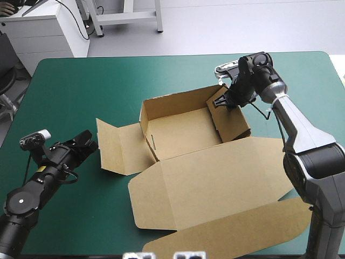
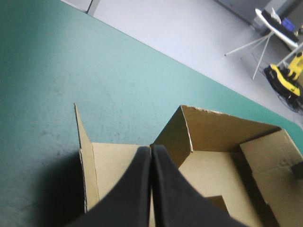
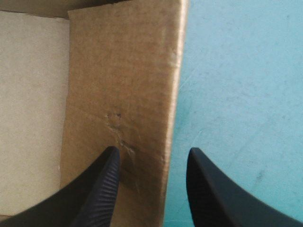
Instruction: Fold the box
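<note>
Brown board forms the box (image 1: 180, 132), a half-built tray at mid-table with its walls raised, its wide lid (image 1: 215, 181) flat toward the near edge and its left flap (image 1: 116, 145) lying on the teal-green cover (image 1: 108, 81). At the far right corner the right gripper (image 1: 229, 100), fingers parted and grasping nothing, straddles the top of the right wall (image 3: 123, 85), apparently to tuck it, so pressing it inward evenly seems next. Nearer the robot, the left gripper (image 1: 86, 141) is clenched empty just beside the flap, with bare cover around it.
</note>
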